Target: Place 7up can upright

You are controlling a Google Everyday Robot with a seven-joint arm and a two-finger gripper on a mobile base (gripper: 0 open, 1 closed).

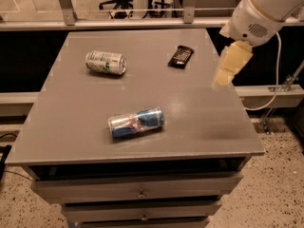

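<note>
The 7up can (106, 62), white with green markings, lies on its side at the back left of the grey table (199, 127), its silver top pointing right. My gripper (231, 65) is a pale yellow piece hanging from the white arm above the table's right edge. It is far to the right of the can and holds nothing that I can see.
A blue-and-silver can with red marks (136, 122) lies on its side at the front middle of the table. A dark snack wrapper (181, 56) lies at the back right. Drawers sit under the tabletop. A railing and office chairs stand behind.
</note>
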